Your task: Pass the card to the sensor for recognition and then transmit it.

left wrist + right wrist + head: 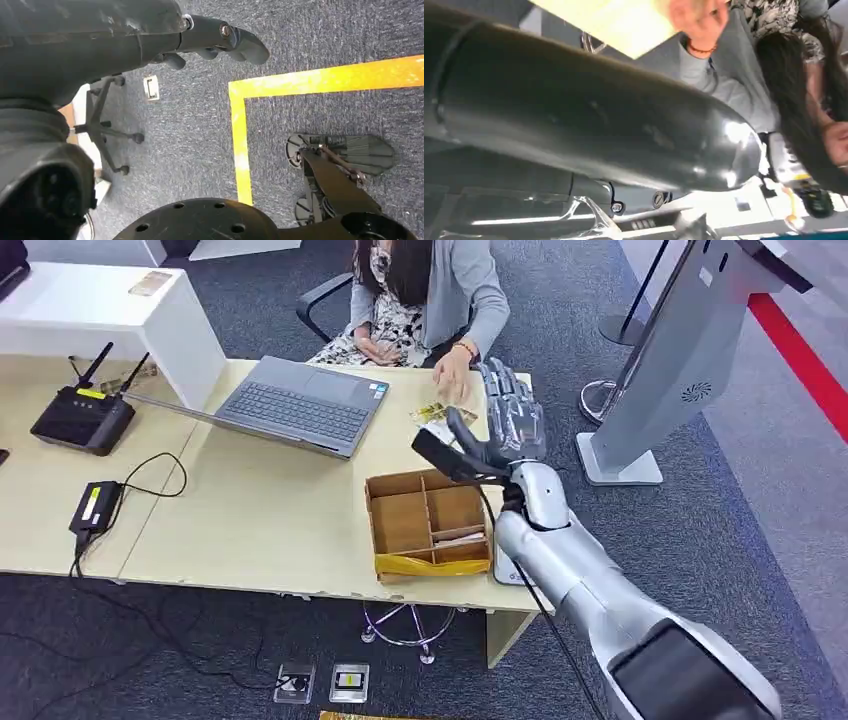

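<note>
The right hand (510, 420) moves with spread fingers (500, 390), holding nothing, over the card (440, 412) on the counter (280, 520), beside the person's hand (452, 370), probably preparing to take it.

The place is an office. A pale wooden desk (260, 520) carries an open laptop (300, 405), a black router (82, 418) with antennas and a power adapter (95, 507). A person (425, 300) sits on a swivel chair (322, 302), and grey carpet (740, 520) marked with yellow tape (240, 145) covers the floor.
</note>
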Robot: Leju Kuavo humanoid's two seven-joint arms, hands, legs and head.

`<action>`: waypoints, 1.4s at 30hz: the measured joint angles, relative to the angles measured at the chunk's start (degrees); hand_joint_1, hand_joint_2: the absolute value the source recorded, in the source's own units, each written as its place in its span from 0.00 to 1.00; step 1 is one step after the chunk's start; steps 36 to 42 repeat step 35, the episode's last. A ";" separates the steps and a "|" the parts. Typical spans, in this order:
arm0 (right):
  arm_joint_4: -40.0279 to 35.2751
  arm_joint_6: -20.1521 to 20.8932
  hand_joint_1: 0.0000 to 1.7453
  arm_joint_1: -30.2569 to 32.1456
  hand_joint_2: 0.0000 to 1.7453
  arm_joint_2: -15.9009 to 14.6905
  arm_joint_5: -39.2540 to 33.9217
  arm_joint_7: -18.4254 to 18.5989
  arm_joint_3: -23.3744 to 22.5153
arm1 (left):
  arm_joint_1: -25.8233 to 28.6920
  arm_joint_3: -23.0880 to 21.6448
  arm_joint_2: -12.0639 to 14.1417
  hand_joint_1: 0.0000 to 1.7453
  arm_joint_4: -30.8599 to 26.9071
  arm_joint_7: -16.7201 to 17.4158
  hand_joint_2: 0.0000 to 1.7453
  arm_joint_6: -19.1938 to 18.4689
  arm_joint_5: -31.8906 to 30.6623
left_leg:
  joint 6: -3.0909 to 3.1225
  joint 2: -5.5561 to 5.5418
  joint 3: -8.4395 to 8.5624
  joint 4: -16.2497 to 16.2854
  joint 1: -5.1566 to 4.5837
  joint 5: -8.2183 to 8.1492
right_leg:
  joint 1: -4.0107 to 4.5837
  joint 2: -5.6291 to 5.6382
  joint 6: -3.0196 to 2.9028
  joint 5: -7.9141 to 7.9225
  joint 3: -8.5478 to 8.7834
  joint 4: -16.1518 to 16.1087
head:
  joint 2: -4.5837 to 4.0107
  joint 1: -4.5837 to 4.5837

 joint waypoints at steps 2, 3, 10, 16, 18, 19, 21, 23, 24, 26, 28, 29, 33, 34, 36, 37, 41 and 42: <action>0.63 0.19 0.00 -0.06 0.00 -1.11 -7.15 -2.00 -2.30 | 0.03 0.00 0.00 0.00 0.00 0.02 0.00 0.02 0.41 | 0.00 0.00 0.00 0.01 -0.02 0.00 | -0.01 -0.01 0.00 0.00 -0.02 -0.01 | 0.00 0.00; 1.03 0.61 0.00 -0.13 0.00 -2.03 -10.53 -2.55 -3.72 | 0.06 0.00 0.00 0.00 0.00 0.00 0.00 0.00 0.72 | 0.00 0.00 0.01 0.02 -0.04 0.00 | -0.02 -0.01 0.01 0.00 -0.02 -0.02 | -0.02 -0.02; 4.48 4.98 0.00 -0.52 0.00 -11.39 -22.96 0.46 -12.98 | 0.47 0.04 0.02 0.00 0.00 0.07 0.00 0.37 2.89 | 0.03 -0.06 -0.02 0.05 -0.09 -0.01 | -0.08 -0.12 0.04 0.03 -0.03 -0.08 | 0.00 0.00; 7.60 4.09 0.00 1.27 0.00 -20.31 -25.09 6.03 -18.13 | 0.72 0.20 -0.07 0.00 0.00 0.20 0.00 2.27 4.61 | 0.08 0.01 -0.02 0.04 -0.08 -0.10 | -0.08 -0.07 0.04 0.03 -0.05 -0.11 | 0.00 -0.02; 8.39 4.24 0.00 2.98 0.00 -22.55 -26.78 7.02 -19.38 | 0.71 0.20 -0.13 0.00 0.00 0.20 0.00 2.71 5.07 | 0.11 0.00 -0.02 0.04 -0.07 -0.12 | -0.07 -0.09 0.04 0.02 -0.05 -0.12 | 0.00 -0.02; 8.78 4.54 0.00 4.02 0.00 -23.60 -27.89 7.35 -20.12 | 0.71 0.22 -0.28 0.00 0.00 0.20 0.00 2.95 5.18 | 0.11 -0.01 -0.04 0.04 -0.07 -0.12 | -0.07 -0.10 0.04 0.02 -0.04 -0.12 | -0.02 -0.02; 9.75 5.14 0.00 6.53 0.00 -25.76 -29.77 7.81 -21.94 | 0.74 0.35 -0.46 0.00 0.00 0.20 0.00 3.32 5.53 | 0.12 -0.08 -0.08 0.03 -0.06 -0.12 | -0.06 -0.18 0.04 0.01 -0.02 -0.12 | -0.02 0.00; 10.27 5.09 0.00 9.68 0.00 -27.19 -30.98 7.83 -23.25 | 0.77 0.52 -0.59 0.00 0.00 0.20 0.00 3.69 5.66 | 0.12 -0.08 -0.08 0.03 -0.04 -0.13 | -0.04 -0.18 0.04 0.01 -0.03 -0.12 | -0.02 0.00; 10.60 4.81 0.00 11.36 0.00 -27.85 -31.44 7.90 -23.93 | 0.76 0.57 -0.68 0.00 0.00 0.20 0.00 3.87 5.73 | 0.13 -0.07 -0.09 0.02 -0.04 -0.13 | -0.04 -0.18 0.04 0.01 -0.02 -0.12 | -0.02 -0.02; 11.23 4.35 0.00 15.07 0.00 -28.79 -32.97 7.96 -25.00 | 0.70 0.61 -0.79 0.00 0.00 0.20 0.00 4.26 5.88 | 0.12 -0.07 -0.07 0.02 -0.05 -0.15 | -0.04 -0.19 0.04 0.00 -0.04 -0.13 | 0.00 -0.07; 11.80 4.00 0.00 19.05 0.00 -29.41 -35.63 7.89 -26.54 | 0.71 0.63 -0.98 0.00 0.00 0.20 0.00 4.54 6.16 | 0.12 -0.09 -0.08 0.02 -0.04 -0.16 | -0.04 -0.21 0.02 -0.05 -0.02 -0.14 | -0.02 -0.02; 12.02 3.82 0.00 21.16 0.00 -29.62 -36.71 7.94 -27.34 | 0.72 0.63 -1.03 0.00 0.00 0.20 0.00 4.66 6.25 | 0.12 -0.11 -0.11 0.01 -0.04 -0.17 | -0.03 -0.23 0.02 -0.05 -0.01 -0.13 | 0.00 -0.04; 13.11 3.17 0.00 29.52 0.00 -29.13 -43.06 7.96 -30.88 | 0.72 0.68 -1.05 0.00 0.00 0.09 0.00 5.22 6.75 | 0.11 -0.13 -0.14 0.00 0.00 -0.19 | -0.01 -0.27 -0.01 -0.10 -0.02 -0.13 | -0.02 -0.02; 13.38 3.19 0.00 31.24 0.00 -28.94 -44.30 7.96 -31.58 | 0.73 0.72 -1.05 0.00 0.00 -0.07 0.00 5.55 6.84 | 0.10 -0.13 -0.12 -0.01 0.00 -0.20 | 0.00 -0.27 -0.02 -0.11 -0.03 -0.13 | 0.00 -0.04; 13.62 3.26 0.00 33.21 0.00 -28.63 -45.74 7.76 -32.48 | 0.72 0.90 -1.16 0.00 0.00 -0.26 0.00 6.01 6.93 | 0.10 -0.13 -0.10 -0.01 0.02 -0.20 | 0.02 -0.27 -0.03 -0.12 -0.02 -0.13 | -0.02 -0.02; 13.62 3.26 0.00 33.21 0.00 -28.63 -45.74 7.76 -32.48 | 0.72 0.90 -1.16 0.00 0.00 -0.26 0.00 6.01 6.93 | 0.10 -0.13 -0.10 -0.01 0.02 -0.20 | 0.02 -0.27 -0.03 -0.12 -0.02 -0.13 | -0.02 -0.02; 13.62 3.26 0.00 33.21 0.00 -28.63 -45.74 7.76 -32.48 | 0.72 0.90 -1.16 0.00 0.00 -0.26 0.00 6.01 6.93 | 0.10 -0.13 -0.10 -0.01 0.02 -0.20 | 0.02 -0.27 -0.03 -0.12 -0.02 -0.13 | -0.02 -0.02; 13.62 3.26 0.00 33.21 0.00 -28.63 -45.74 7.76 -32.48 | 0.72 0.90 -1.16 0.00 0.00 -0.26 0.00 6.01 6.93 | 0.10 -0.13 -0.10 -0.01 0.02 -0.20 | 0.02 -0.27 -0.03 -0.12 -0.02 -0.13 | -0.02 -0.02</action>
